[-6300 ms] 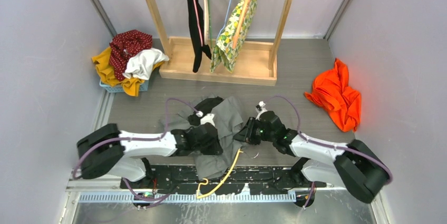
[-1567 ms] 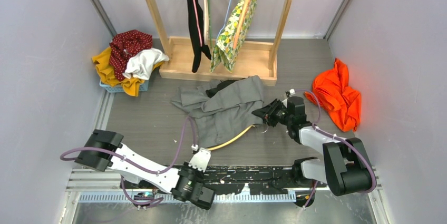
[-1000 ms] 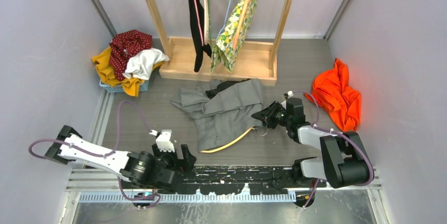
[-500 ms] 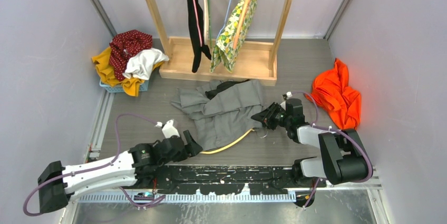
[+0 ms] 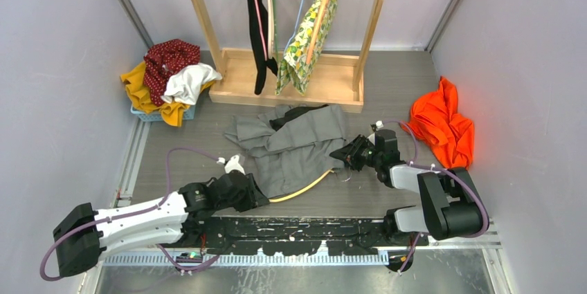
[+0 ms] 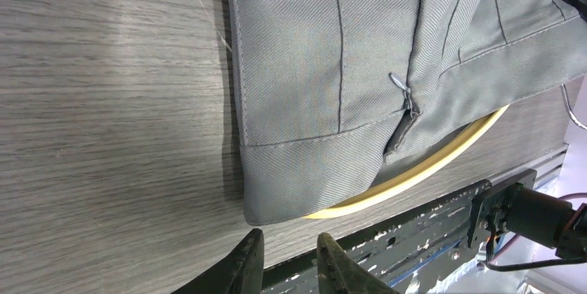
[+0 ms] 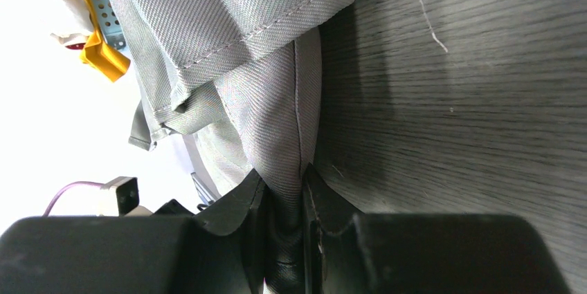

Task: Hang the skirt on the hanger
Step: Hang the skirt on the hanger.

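Currently, the skirt (image 5: 294,145) lies flat on the table (image 5: 180,149), right in front of the wooden rack's base, nearly touching it, and well apart from the arm bases.

- Hanger (image 5: 308,185): yellow. Besides the metal hook, only a curved stretch shows, coming out from beneath the skirt's near edge. The left wrist view shows it emerging by the zip slit in the banded edge. Cannot tell whether it sits inside the skirt or merely under it.
- Right gripper (image 5: 346,153): low at the skirt's right edge. The wrist view shows both fingers pressed onto a fold of grey cloth, a firm pinch. Judgement: this anchors the cloth so it does not slide off the hanger while the other arm works.
- Left gripper (image 6: 287,273): just off the skirt's near-left corner, not touching it. The fingertips stand slightly apart with nothing between them.

Judgement: the left arm is lined up on the banded corner because that is the edge which must be gathered onto the hanger. Task is at an early-to-middle stage and the skirt is not hung.

Risk: grabbing cloth without the hanger underneath would drag the skirt against the right-hand pinch.
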Robot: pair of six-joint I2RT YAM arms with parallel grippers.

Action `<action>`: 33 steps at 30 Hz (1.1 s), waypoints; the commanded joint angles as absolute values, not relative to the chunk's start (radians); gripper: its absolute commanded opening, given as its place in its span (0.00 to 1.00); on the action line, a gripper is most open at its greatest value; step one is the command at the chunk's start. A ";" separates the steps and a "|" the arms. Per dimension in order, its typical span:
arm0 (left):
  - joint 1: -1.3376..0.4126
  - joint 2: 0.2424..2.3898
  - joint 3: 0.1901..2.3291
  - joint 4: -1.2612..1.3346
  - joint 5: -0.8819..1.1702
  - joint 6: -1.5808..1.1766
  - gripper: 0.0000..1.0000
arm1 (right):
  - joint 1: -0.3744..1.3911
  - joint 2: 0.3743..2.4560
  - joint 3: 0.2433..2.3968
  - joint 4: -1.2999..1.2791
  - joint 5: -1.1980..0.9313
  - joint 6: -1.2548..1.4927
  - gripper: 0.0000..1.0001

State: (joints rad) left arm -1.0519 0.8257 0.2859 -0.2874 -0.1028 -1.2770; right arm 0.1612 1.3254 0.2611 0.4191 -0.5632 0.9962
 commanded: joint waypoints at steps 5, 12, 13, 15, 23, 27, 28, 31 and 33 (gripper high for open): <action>-1.019 0.833 0.350 -0.317 -0.111 -1.246 0.43 | 0.159 1.332 0.265 0.492 -0.604 0.977 0.01; -1.019 0.790 0.414 -0.456 -0.138 -1.223 0.61 | 0.158 1.341 0.272 0.492 -0.607 0.974 0.01; -1.018 0.784 0.419 -0.483 -0.154 -1.223 0.62 | 0.158 1.344 0.272 0.496 -0.607 0.975 0.01; -1.010 0.782 0.421 -0.497 -0.169 -1.218 0.64 | 0.159 1.352 0.270 0.501 -0.608 0.974 0.01; -0.973 0.932 0.426 -0.411 -0.125 -1.185 0.60 | 0.160 1.361 0.265 0.514 -0.613 0.976 0.01; -0.962 0.974 0.433 -0.387 -0.124 -1.173 0.58 | 0.158 1.358 0.263 0.509 -0.612 0.974 0.01; -0.959 0.978 0.435 -0.388 -0.124 -1.170 0.58 | 0.159 1.358 0.262 0.509 -0.611 0.973 0.01; -0.952 0.980 0.435 -0.389 -0.130 -1.165 0.57 | 0.159 1.358 0.259 0.512 -0.613 0.971 0.01; -0.949 0.977 0.437 -0.392 -0.141 -1.161 0.56 | 0.159 1.358 0.257 0.511 -0.610 0.970 0.01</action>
